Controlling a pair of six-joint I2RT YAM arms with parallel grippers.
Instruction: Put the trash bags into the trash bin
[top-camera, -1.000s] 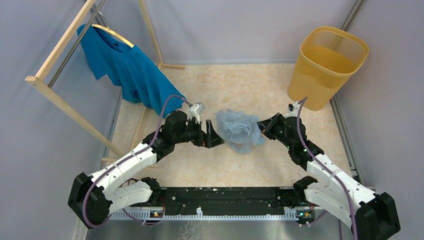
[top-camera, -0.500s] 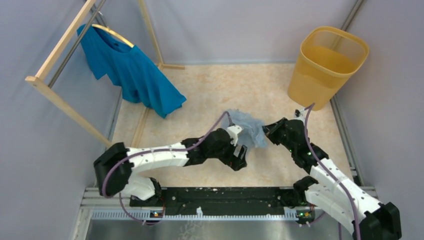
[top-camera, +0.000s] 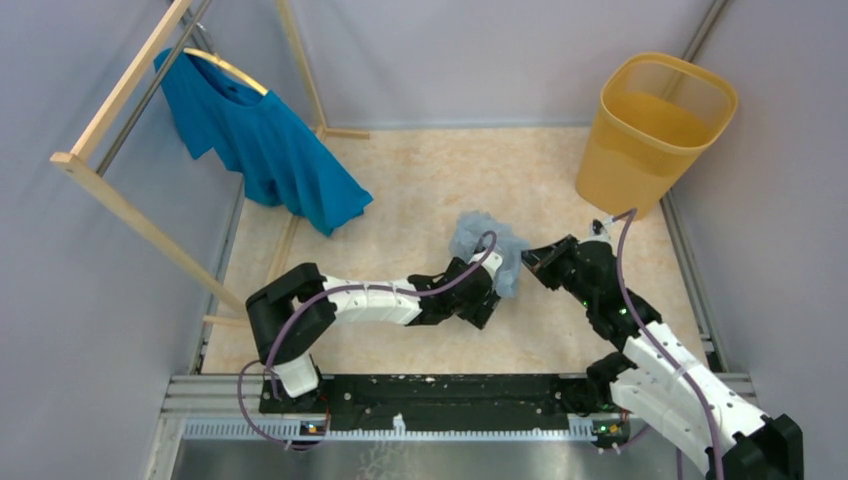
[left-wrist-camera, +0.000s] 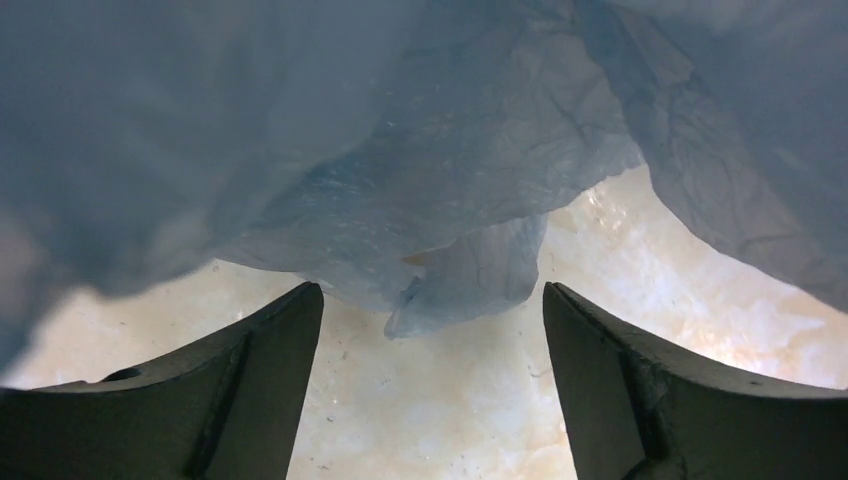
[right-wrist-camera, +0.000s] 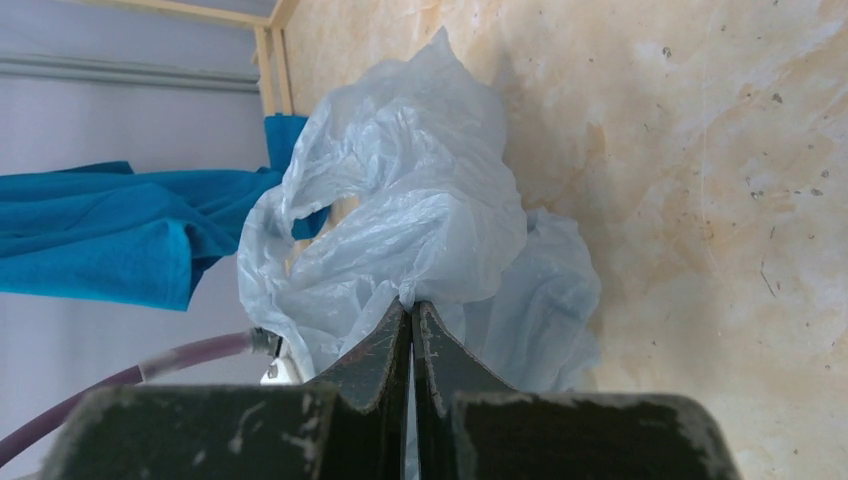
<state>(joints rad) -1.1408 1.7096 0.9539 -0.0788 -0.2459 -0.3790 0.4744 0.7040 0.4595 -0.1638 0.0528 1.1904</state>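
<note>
Left pincer (left-wrist-camera: 432, 292) swung rightward under trash bag (top-camera: 482, 238), bag bunched tighter, raised.

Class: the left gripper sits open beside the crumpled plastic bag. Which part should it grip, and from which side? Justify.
Probably the small flap dangling from the trash bag, approached from the bag's near side. It hangs between the open left gripper fingers, a thin fold amid bulky film. The right gripper pinches the bag's right side.

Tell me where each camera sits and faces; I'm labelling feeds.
Top external: above, behind the bases, looking down at table, trash bin, shirt; both arms show.
Left wrist: on left arm, facing the trash bag closely; open jaws show.
Right wrist: on right arm, facing the trash bag; jaws shut on it.
All share the trash bag.
</note>
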